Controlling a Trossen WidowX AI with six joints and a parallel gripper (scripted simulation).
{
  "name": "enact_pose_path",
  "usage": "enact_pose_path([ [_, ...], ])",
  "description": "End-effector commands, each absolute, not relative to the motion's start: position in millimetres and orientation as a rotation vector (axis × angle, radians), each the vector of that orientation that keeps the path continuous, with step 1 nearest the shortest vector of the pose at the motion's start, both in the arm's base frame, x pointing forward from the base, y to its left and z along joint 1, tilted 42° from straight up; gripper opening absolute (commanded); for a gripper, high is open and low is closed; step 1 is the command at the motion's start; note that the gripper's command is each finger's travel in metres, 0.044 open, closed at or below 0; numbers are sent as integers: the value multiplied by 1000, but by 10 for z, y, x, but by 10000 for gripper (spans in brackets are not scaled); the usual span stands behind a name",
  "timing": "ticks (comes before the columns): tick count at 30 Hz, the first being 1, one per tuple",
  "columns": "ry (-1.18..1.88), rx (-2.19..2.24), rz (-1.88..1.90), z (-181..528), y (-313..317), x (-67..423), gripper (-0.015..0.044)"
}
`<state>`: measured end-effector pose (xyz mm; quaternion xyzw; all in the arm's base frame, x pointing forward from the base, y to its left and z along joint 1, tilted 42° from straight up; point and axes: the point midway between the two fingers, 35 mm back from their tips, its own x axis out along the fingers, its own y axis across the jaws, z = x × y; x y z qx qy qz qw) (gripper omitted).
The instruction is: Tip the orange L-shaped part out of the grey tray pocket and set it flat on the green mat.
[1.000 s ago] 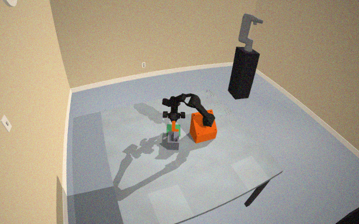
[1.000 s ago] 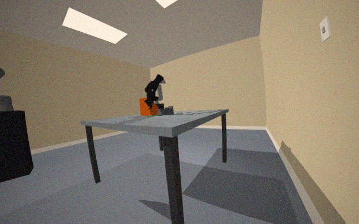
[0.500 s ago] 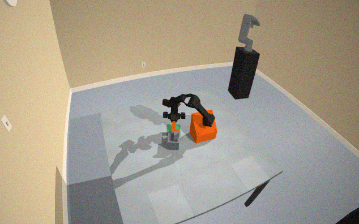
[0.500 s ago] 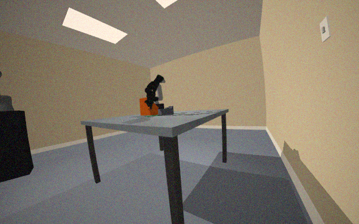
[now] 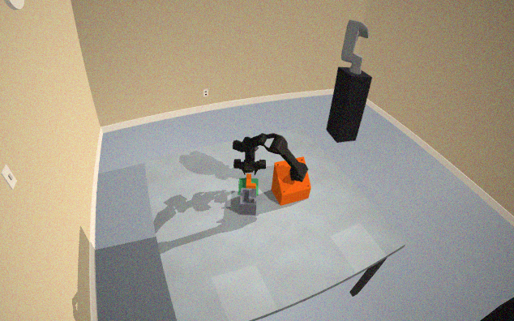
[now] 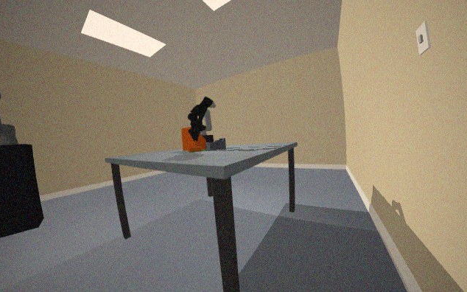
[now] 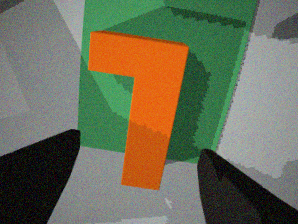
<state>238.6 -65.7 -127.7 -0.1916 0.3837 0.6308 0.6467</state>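
The orange L-shaped part (image 5: 250,180) (image 7: 143,90) lies on the green mat (image 5: 242,186) (image 7: 220,23) with its top side up. Its foot points left at the far end, and its long end reaches past the mat's near edge. My gripper (image 5: 250,170) (image 7: 140,148) is open just above the long end. The black fingers stand apart on either side and do not touch the part. The grey tray (image 5: 241,207) (image 6: 219,144) stands right in front of the mat, and its pocket shows dark and empty.
The arm's orange base block (image 5: 289,188) (image 6: 191,141) stands to the right of the mat and tray on the grey table (image 6: 202,164). A black pedestal (image 5: 349,105) with a grey robot arm stands on the floor well away from the table.
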Motion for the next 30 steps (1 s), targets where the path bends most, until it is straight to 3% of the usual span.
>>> enact_pose_path([
  [1,869,-458,1413,-937,-1016,2474,394],
  [30,868,-458,1403,-761,-1161,2483,400],
])
